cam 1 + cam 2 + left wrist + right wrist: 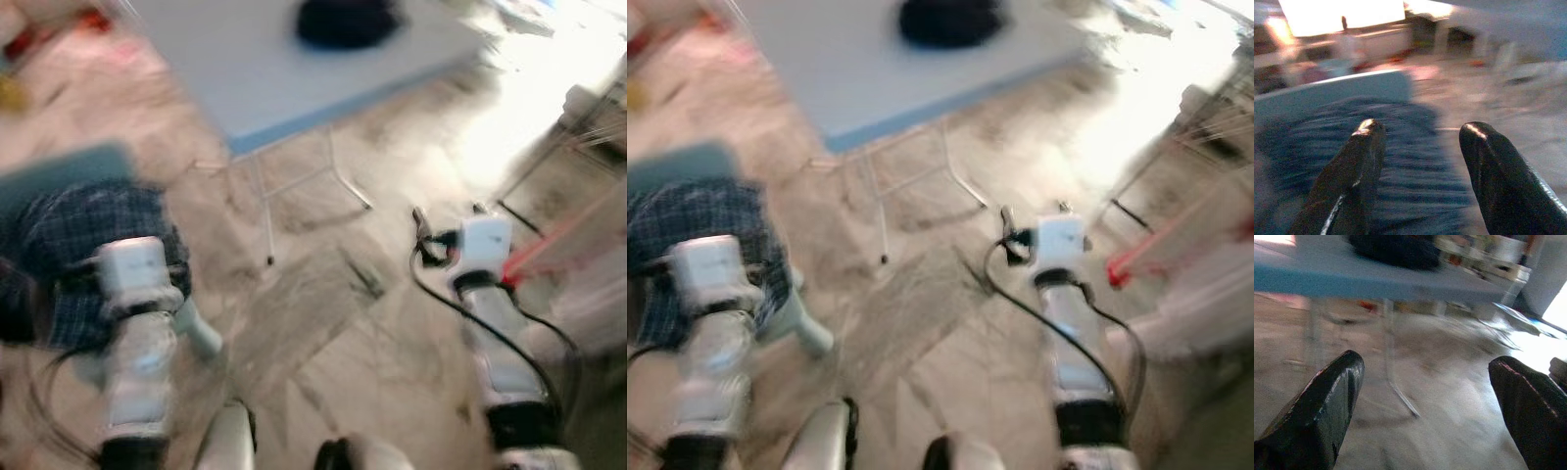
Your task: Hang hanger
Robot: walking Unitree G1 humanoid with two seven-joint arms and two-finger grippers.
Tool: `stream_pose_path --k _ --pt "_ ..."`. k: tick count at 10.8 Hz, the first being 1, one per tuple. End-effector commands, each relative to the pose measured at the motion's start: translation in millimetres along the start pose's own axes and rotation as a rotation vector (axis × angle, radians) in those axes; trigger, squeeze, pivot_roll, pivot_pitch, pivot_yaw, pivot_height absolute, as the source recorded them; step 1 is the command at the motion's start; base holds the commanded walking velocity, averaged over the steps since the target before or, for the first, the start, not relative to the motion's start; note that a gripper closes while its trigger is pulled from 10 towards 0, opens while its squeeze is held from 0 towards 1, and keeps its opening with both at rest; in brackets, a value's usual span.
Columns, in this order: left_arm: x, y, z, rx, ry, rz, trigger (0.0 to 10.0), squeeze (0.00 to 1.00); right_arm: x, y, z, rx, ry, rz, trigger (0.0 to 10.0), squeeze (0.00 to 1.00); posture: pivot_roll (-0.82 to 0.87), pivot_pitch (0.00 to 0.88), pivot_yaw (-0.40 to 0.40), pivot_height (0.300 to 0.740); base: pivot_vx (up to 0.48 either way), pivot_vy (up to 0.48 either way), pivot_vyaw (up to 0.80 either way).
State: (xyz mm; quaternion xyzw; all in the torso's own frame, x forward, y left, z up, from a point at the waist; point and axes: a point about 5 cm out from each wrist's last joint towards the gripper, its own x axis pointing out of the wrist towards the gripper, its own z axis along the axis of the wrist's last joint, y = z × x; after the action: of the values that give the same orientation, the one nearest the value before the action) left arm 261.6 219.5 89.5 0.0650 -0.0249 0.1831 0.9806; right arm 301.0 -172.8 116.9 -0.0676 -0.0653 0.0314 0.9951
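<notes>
The head views are blurred. A thin red shape that looks like a hanger (549, 251) lies low at the right, just beyond my right forearm; I cannot tell what it rests on. My right gripper (1427, 360) is open and holds nothing, hovering over bare floor and facing the table legs. On the other side, my left gripper (1420, 128) is open with nothing between its fingers, above a dark blue checked cloth (69, 245).
A pale blue folding table (294, 78) stands ahead with a dark bundle (345, 22) on it. The checked cloth lies over a small teal chair (1332, 90) at the left. Thin rods of a rack (588, 127) stand at the far right in bright light. Grey tiled floor (323, 323) lies between.
</notes>
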Motion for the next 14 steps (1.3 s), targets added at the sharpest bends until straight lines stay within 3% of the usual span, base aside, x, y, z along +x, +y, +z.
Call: stream_pose_path --k 1,6,10,11,12,13,14 --pt "-3.0 0.7 -2.0 -0.018 0.002 0.039 10.0 0.0 -3.8 -9.0 -5.2 -0.005 0.021 -0.017 10.0 1.0 0.08 0.137 -0.089 0.74 0.0 0.0 0.8" --pt "-11.1 26.9 -19.0 -0.037 0.085 0.23 10.0 0.0 -4.6 -9.2 -4.8 -0.007 0.022 0.013 10.0 1.0 0.08 0.162 -0.109 0.74 0.0 0.0 0.8" --pt "-12.3 26.3 -18.1 -0.06 0.067 0.21 10.0 0.0 -4.1 -3.9 -4.0 0.003 0.017 0.052 10.0 0.96 0.07 0.164 -0.112 0.74 0.062 0.0 0.2" --pt "-11.9 25.0 -17.4 -0.065 0.061 0.199 10.0 0.0 -4.1 -3.2 -3.9 0.005 0.016 0.056 10.0 0.75 0.07 0.163 -0.111 0.74 0.398 0.0 0.0" --pt "-11.2 23.2 -16.5 -0.066 0.054 0.185 10.0 0.0 -4.3 -2.6 -3.4 0.008 0.014 0.058 10.0 0.65 0.07 0.163 -0.11 0.74 0.401 0.0 0.0" --pt "-10.1 21.4 -16.0 -0.066 0.05 0.175 10.0 0.0 -4.1 -1.8 -3.3 0.012 0.012 0.063 10.0 0.27 0.07 0.161 -0.107 0.74 0.409 0.0 0.0" --pt "-9.4 19.6 -15.5 -0.067 0.046 0.161 10.0 0.0 -4.2 0.1 -2.8 0.024 0.009 0.079 10.0 0.0 0.07 0.159 -0.106 0.74 0.412 0.0 0.0"
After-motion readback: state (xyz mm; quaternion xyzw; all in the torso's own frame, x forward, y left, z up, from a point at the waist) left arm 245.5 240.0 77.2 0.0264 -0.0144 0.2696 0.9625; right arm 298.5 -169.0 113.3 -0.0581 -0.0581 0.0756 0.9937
